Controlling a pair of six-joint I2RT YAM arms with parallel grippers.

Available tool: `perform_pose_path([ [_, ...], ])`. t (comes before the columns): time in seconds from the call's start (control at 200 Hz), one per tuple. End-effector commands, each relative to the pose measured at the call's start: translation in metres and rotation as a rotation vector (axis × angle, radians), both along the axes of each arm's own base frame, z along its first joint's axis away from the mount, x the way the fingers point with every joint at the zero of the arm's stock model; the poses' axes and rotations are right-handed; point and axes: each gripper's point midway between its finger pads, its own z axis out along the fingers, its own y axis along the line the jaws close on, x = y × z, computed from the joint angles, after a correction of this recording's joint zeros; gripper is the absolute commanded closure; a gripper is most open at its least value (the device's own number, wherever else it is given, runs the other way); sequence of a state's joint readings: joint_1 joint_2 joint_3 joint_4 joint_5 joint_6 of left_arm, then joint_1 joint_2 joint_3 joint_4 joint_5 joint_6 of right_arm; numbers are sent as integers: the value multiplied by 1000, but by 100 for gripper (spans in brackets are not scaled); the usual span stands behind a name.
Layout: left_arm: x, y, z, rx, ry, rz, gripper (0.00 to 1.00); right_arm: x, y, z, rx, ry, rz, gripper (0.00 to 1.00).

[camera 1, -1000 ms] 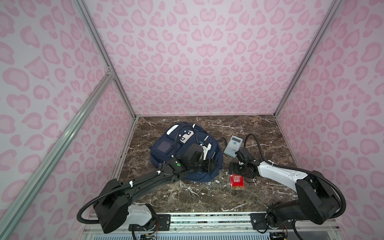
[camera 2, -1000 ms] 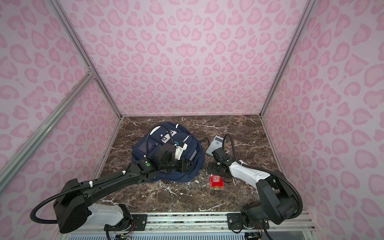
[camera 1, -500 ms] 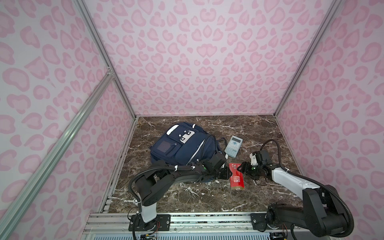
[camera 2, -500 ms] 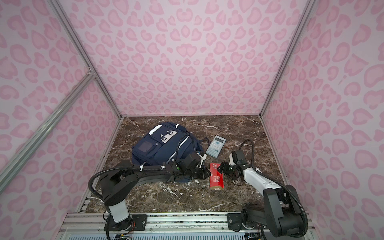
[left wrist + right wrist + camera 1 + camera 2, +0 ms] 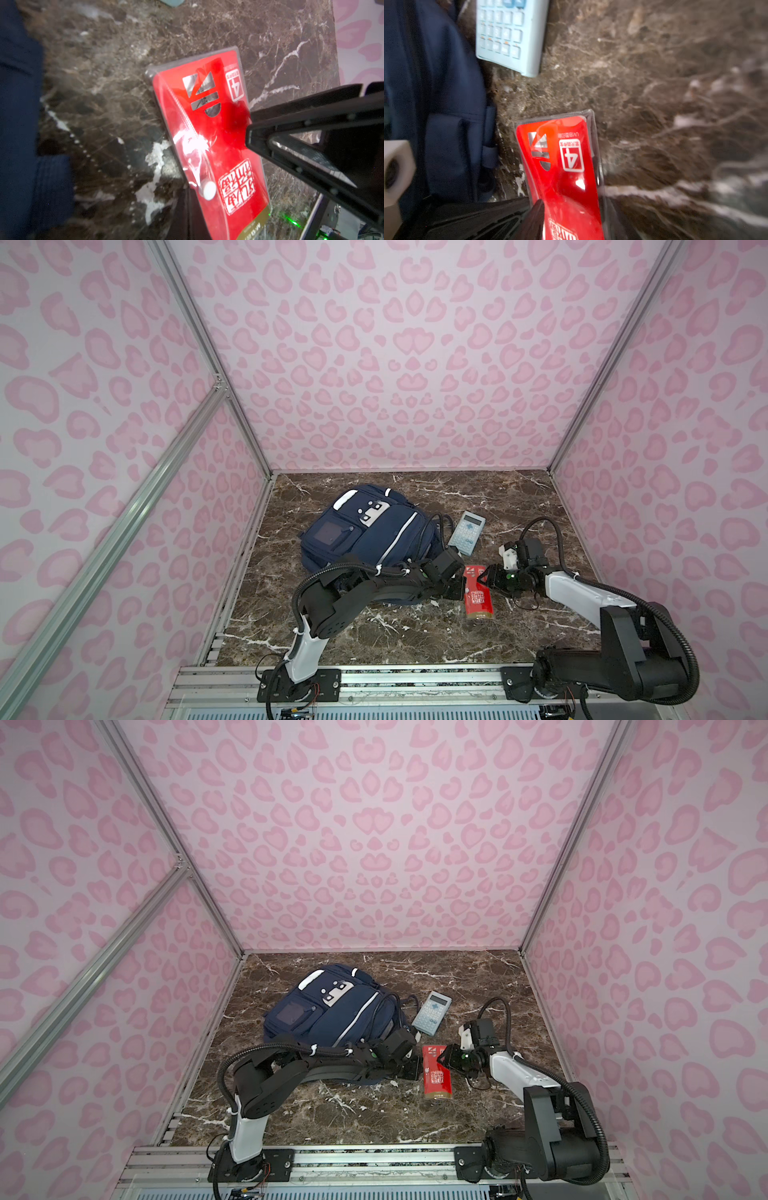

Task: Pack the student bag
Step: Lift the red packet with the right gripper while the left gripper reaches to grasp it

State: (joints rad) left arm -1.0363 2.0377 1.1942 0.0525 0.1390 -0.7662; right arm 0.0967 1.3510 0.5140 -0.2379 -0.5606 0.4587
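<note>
Though left tool [image 5: 459, 590] is closed against red packet [image 5: 478, 598], right tool [image 5: 485, 575] width is unclear.

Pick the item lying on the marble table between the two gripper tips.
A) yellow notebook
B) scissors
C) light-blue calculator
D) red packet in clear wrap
D: the red packet lies between the left gripper and the right gripper; the calculator sits farther back, beside the student bag.
</note>
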Motion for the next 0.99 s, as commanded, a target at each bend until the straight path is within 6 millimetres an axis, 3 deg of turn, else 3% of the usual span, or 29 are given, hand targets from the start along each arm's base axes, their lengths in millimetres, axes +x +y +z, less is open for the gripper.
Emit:
perform_pose_path([
  [0.0,-1,19,-22,111,13,26,97,-23,3,-12,18,81,18,50],
  [0.265,1,26,-36,163,31,50,97,-21,12,3,83,14,41,63],
  [0.595,-1,25,-21,130,19,46,97,-11,4,9,71,-44,0,89],
  [0.73,4,24,6,109,-32,37,96,-10,2,22,71,-84,-17,99],
  [0.84,6,21,47,57,-81,22,82,-11,-2,37,56,-107,-35,100],
  [0.92,4,22,83,8,-122,10,55,-12,-7,51,36,-122,-52,100],
  [0.99,2,28,116,-32,-161,2,37,-12,-9,67,30,-160,-58,100],
])
